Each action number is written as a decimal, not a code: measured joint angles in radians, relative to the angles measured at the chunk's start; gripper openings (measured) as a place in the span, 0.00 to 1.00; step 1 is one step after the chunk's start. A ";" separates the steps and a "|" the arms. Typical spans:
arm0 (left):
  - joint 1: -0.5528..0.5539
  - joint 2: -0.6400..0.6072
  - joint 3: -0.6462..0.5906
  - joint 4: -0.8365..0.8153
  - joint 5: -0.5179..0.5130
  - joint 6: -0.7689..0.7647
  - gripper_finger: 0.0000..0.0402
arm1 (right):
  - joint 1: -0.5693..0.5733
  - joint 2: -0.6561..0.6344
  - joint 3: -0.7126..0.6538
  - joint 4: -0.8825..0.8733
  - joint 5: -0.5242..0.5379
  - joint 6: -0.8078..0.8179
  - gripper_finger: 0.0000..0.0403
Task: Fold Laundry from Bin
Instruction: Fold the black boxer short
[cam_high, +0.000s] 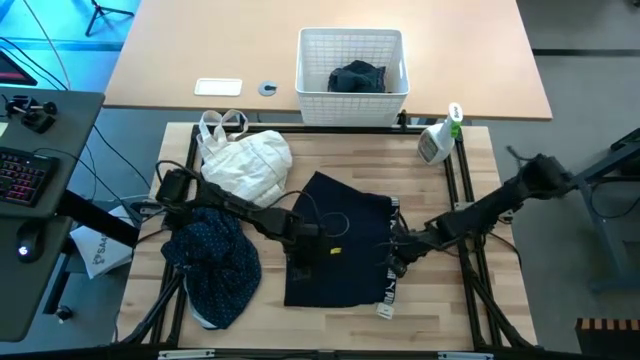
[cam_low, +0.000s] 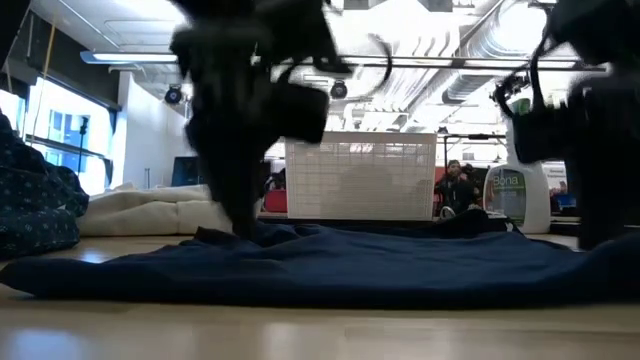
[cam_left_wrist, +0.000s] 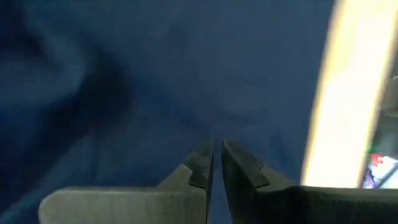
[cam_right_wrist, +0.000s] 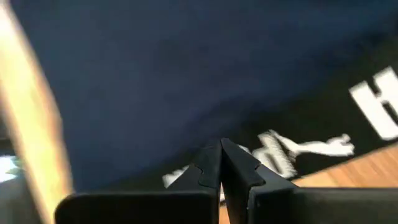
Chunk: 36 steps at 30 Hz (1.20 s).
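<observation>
Up front, the dark navy piece (cam_high: 340, 240) lies spread flat on the table (cam_high: 470, 310), white lettering on its waistband too blurry to read. Left gripper (cam_high: 300, 262) is pinched on its left edge, right gripper (cam_high: 397, 262) clamped on its waistband edge. Dotted shirt (cam_high: 215, 255) sits left. Farther back, the spray bottle (cam_low: 508, 195) reads "Bona", and the bin (cam_high: 352, 62) holds another garment.

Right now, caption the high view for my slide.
Both grippers, left and right, pinch opposite edges of the navy garment.

table (cam_high: 470, 300): light wood | on it: dark navy piece (cam_high: 340, 245); dotted navy shirt (cam_high: 215, 262); cream bag (cam_high: 245, 163); spray bottle (cam_high: 438, 140)
</observation>
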<state>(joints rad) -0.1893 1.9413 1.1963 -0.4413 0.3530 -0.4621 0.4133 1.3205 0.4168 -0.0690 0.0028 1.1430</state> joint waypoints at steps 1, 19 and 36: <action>-0.001 0.012 -0.010 -0.007 -0.002 -0.002 0.05 | 0.000 0.028 0.000 -0.003 -0.010 -0.010 0.00; 0.012 -0.028 0.031 -0.093 -0.050 0.006 0.05 | -0.148 -0.264 0.003 -0.346 -0.041 -0.221 0.00; -0.041 -0.003 -0.081 -0.056 0.041 0.109 0.05 | 0.172 0.039 0.013 0.019 -0.027 0.100 0.00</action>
<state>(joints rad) -0.2304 1.9378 1.1149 -0.4968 0.3942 -0.3532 0.5854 1.3592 0.4299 -0.0504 -0.0245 1.2429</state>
